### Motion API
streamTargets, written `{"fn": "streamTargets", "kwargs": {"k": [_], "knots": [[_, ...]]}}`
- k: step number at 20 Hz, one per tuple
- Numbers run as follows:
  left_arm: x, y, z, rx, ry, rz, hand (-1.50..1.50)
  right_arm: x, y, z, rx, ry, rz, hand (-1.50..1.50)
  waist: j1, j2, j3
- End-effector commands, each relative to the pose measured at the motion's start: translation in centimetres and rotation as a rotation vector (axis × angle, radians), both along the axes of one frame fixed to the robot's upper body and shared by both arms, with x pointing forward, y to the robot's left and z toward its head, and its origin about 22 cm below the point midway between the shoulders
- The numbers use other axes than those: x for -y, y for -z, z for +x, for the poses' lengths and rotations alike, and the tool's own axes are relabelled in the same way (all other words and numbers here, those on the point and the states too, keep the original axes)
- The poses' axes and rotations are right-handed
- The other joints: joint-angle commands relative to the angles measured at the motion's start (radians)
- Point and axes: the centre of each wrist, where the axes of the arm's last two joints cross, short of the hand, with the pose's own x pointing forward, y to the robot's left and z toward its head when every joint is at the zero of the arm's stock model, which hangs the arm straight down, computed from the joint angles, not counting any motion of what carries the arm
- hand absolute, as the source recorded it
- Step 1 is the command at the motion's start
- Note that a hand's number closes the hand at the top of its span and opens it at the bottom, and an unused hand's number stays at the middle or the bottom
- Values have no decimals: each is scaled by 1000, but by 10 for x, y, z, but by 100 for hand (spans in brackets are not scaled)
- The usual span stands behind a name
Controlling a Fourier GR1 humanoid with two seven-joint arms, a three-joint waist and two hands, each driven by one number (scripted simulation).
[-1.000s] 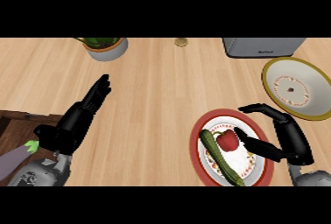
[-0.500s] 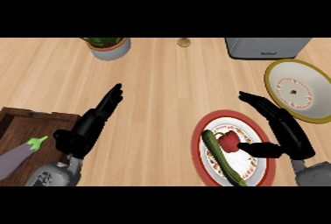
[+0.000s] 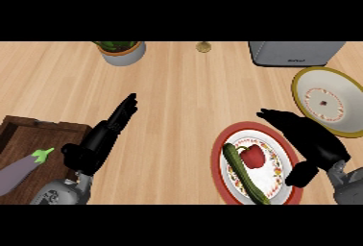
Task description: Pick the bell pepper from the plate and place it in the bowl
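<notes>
To take the bell pepper (image 3: pixel 254 156) cleanly I judge I should bring my right hand (image 3: pixel 312 144) left and down over it, closing fingers and thumb on its red sides while keeping clear of the long green vegetable (image 3: pixel 245 174) that lies touching it on its left. The pepper sits in the middle of the red-rimmed plate (image 3: pixel 225 139), just left of my right hand, which hovers spread and holding nothing over the plate's right rim, the bowl (image 3: pixel 330 101) waiting just beyond it at the far right; my left hand (image 3: pixel 106 135) rests straight-fingered well to the left
</notes>
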Motion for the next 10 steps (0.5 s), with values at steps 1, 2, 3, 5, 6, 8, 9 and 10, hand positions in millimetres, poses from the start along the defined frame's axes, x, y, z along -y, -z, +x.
{"fn": "streamTargets", "kwargs": {"k": [1,2,3,5,6,8,9,10], "knots": [[-2,-1,-4,11,10,-1,0,-31,-32,-5,-134,9,-142,-150,-2,0,3],[-7,-4,2,-4,-1,-10,0,-43,-34,-8,-159,12,-155,-150,-4,1,3],[14,4,0,14,0,-9,0,-55,-33,-3,-190,21,-151,-150,-1,4,4],[6,8,-8,7,-4,7,0,-59,-36,-9,-235,30,-181,-150,-4,4,5],[-3,3,9,-7,-2,-7,0,-67,-40,-7,-242,24,-186,-150,-7,6,5],[-4,9,9,-1,-2,-14,0,-83,-45,-2,-244,61,-193,-150,-4,7,5],[8,-4,-5,9,-9,-14,0,-71,-35,-33,-231,61,-191,-150,-10,3,6],[2,4,5,7,6,-16,0,-94,-39,-5,-246,61,-193,-150,-2,6,6]]}}
